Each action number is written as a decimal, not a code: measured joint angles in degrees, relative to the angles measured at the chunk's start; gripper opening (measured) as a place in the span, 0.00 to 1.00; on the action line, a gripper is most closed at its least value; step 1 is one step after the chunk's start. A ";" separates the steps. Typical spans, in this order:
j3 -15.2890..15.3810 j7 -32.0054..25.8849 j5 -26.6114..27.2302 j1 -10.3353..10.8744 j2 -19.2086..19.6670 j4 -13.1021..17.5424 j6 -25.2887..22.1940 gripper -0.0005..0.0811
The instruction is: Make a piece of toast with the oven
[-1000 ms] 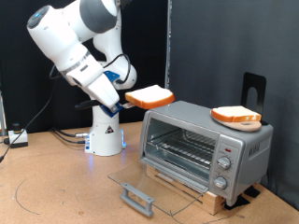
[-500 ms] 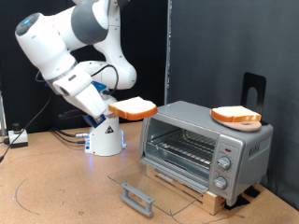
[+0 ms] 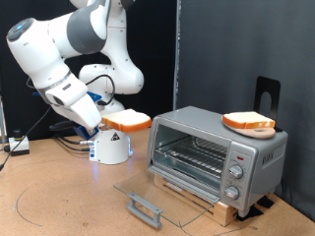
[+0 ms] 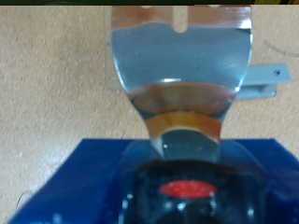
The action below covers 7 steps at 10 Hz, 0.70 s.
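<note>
My gripper is shut on a spatula that carries a piece of toast, a pale slice with a brown crust. I hold it level in the air, to the exterior view's left of the oven and apart from it. The oven's glass door lies folded down, with its grey bar handle in front; the wire rack inside is bare. A second, alike slice rests on a beige plate on the oven's top. In the wrist view the spatula's metal blade fills the middle.
The oven stands on a wooden block on the brown table. The arm's white base stands behind the held slice. Cables and a small box lie at the exterior view's left. A black curtain hangs behind.
The arm has swung to the exterior view's left and down, carrying the slice from just above the oven's corner to a lower spot farther from the oven.
</note>
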 joint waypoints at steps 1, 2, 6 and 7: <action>0.39 0.09 -0.93 0.07 -0.09 -1.04 1.67 0.49; 1.03 0.42 -1.47 0.20 -0.34 -2.37 3.27 0.49; 4.82 4.06 -1.40 1.61 -3.46 -8.35 8.06 0.49; 5.87 5.43 -1.35 2.03 -4.73 -10.00 9.42 0.49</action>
